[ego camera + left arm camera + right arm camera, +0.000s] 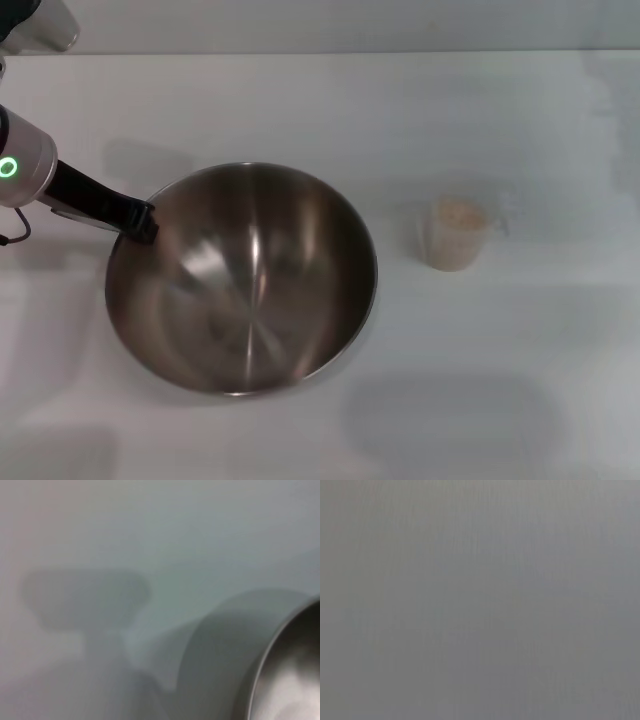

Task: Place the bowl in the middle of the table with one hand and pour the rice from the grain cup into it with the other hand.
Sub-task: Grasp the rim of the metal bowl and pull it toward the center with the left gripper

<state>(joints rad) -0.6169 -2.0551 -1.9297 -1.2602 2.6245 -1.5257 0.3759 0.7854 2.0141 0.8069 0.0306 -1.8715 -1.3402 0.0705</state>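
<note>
Starting at my left: my left gripper [140, 222] reaches in from the table's left edge and meets the far-left rim of the bowl [245, 285]. From the head view its black tip sits right on the rim, and I read it as pinched onto that thin steel lip — a rim hold is the only purchase a wide, smooth bowl like this offers, and it leaves the whole mouth free for pouring. My left wrist view shows only a curve of that rim against the table [150, 540], with shadows beside it.

The bowl rests flat on the table, a little left of the centre of the head view, empty and shiny inside. How far along the placing step is I cannot judge; I cannot tell whether the bowl needs another nudge.

Further right, well apart from the bowl, the grain cup [458, 232] stands upright with the rice [460, 215] heaped pale inside it — upright so nothing spills before the pour.

My right gripper is nowhere in the head view, and its wrist view is a blank grey field, so how its jaws stand I cannot tell.

I can read no brand, label or writing anywhere; any measuring marks on the cup are too faint to make out.
</note>
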